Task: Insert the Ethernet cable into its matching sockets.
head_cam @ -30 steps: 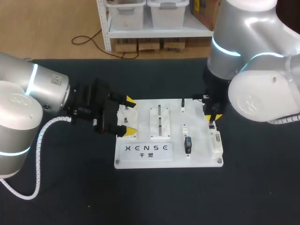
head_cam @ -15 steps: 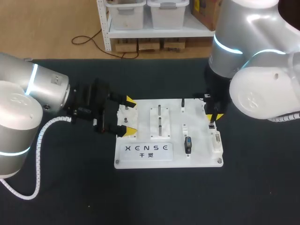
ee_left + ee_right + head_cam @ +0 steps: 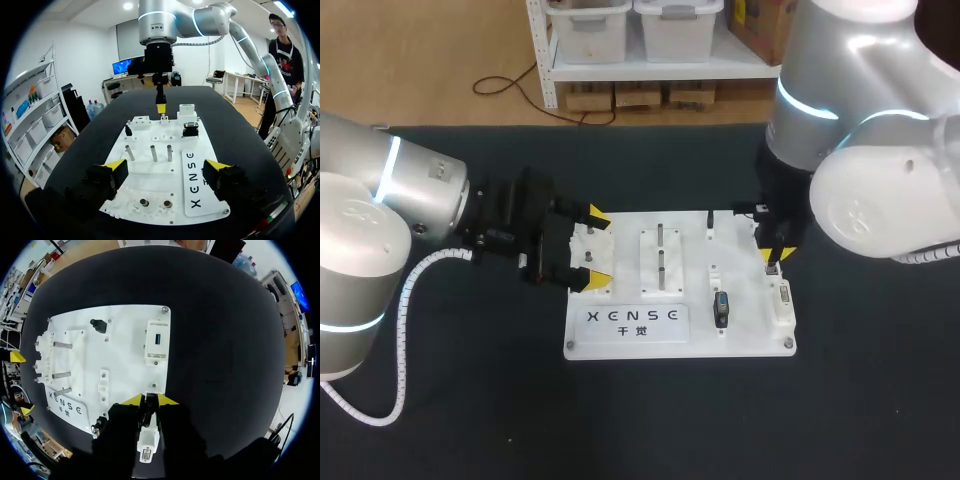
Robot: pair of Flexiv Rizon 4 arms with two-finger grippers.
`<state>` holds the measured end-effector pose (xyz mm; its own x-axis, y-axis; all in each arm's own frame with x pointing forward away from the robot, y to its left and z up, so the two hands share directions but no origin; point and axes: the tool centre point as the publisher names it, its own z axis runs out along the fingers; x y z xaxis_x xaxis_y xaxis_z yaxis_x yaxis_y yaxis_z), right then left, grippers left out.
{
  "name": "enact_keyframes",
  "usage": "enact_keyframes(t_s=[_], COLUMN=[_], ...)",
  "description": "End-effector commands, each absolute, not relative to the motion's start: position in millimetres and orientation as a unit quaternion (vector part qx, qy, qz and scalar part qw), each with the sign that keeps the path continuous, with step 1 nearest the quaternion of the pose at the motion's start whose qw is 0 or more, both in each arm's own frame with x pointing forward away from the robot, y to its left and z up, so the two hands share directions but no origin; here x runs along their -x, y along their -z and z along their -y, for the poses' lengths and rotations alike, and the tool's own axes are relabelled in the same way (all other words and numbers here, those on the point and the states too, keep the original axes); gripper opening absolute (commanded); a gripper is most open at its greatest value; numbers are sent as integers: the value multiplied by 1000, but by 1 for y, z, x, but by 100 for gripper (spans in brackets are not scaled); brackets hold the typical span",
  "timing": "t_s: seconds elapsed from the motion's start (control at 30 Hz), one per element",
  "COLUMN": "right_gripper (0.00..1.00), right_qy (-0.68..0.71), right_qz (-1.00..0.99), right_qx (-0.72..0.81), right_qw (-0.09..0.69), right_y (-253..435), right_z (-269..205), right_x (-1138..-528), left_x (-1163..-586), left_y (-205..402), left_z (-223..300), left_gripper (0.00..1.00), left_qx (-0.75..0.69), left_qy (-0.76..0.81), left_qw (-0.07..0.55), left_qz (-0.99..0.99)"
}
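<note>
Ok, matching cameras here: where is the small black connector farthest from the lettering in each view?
Head: small black connector right of the metal pegs.
Left wrist: connector beyond the pegs.
Right wrist: connector between the pegs and the blue-port socket.
Shared landmark: the pegs.

Count: 1 white board (image 3: 682, 342), 2 grippers (left gripper (image 3: 165, 168), right gripper (image 3: 148, 400)), 3 upright metal pegs (image 3: 153, 153), 1 black plug (image 3: 148, 442) in the right gripper.
</note>
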<state>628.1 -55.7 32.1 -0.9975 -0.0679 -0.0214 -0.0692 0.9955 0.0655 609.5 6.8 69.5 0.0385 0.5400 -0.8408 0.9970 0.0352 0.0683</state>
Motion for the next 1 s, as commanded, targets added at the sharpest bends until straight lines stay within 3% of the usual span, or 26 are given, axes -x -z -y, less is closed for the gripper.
enact_keyframes(t_s=[0.03, 1.0], right_gripper=[0, 0], right_qy=[-33, -32], right_qz=[-999, -999], right_qx=[34, 38], right_qw=[12, 7], right_y=[-30, -22], right_z=[56, 55], right_x=[-629, -629], left_x=[-609, -609], left_y=[-68, -68], left_z=[-6, -6], left_gripper=[100, 100], left_qx=[-620, -620], left_qy=[311, 311], left_qw=[368, 368], left_qz=[-619, -619])
